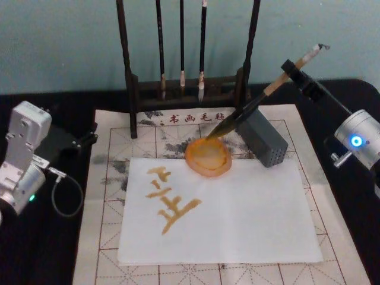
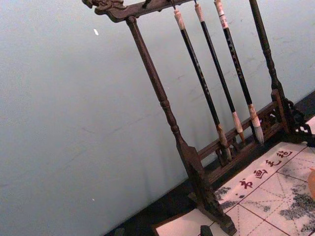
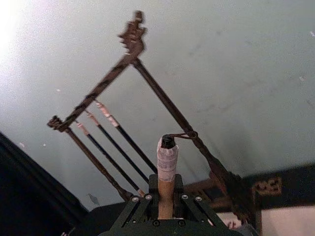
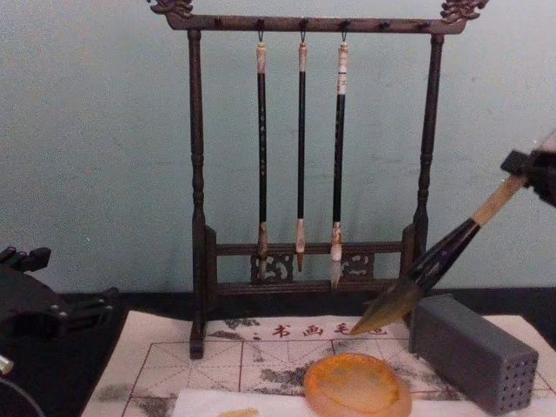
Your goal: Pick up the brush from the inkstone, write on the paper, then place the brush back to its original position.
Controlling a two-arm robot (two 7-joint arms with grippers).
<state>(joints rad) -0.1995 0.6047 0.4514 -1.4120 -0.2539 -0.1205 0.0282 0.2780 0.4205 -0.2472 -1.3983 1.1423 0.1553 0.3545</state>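
While the right gripper [image 1: 291,67] clenches the brush [image 1: 261,98] high on its tan handle, just below the white cap, the brush slants down toward the robot's left with its bristles aimed at the inkstone [image 1: 208,157]. Head view: tip over the dish's far rim. Chest view: tip hangs above the dish, a gap between them. Black ferrule passes just beside the top corner of the grey block [image 1: 263,139]; touching or apart, cannot tell. Inkstone sits at the far edge of the paper [image 1: 237,219], overlapping it. Paper lies on a gridded mat [image 1: 314,190] and carries amber strokes [image 1: 169,202] on its left half. Rack [image 1: 128,89] stands at the mat's far edge, three thin brushes [image 1: 181,47] hanging from it. Left gripper [image 1: 86,139] parked over the dark table [image 1: 65,255] left of the mat, well apart from the brush; open and empty.
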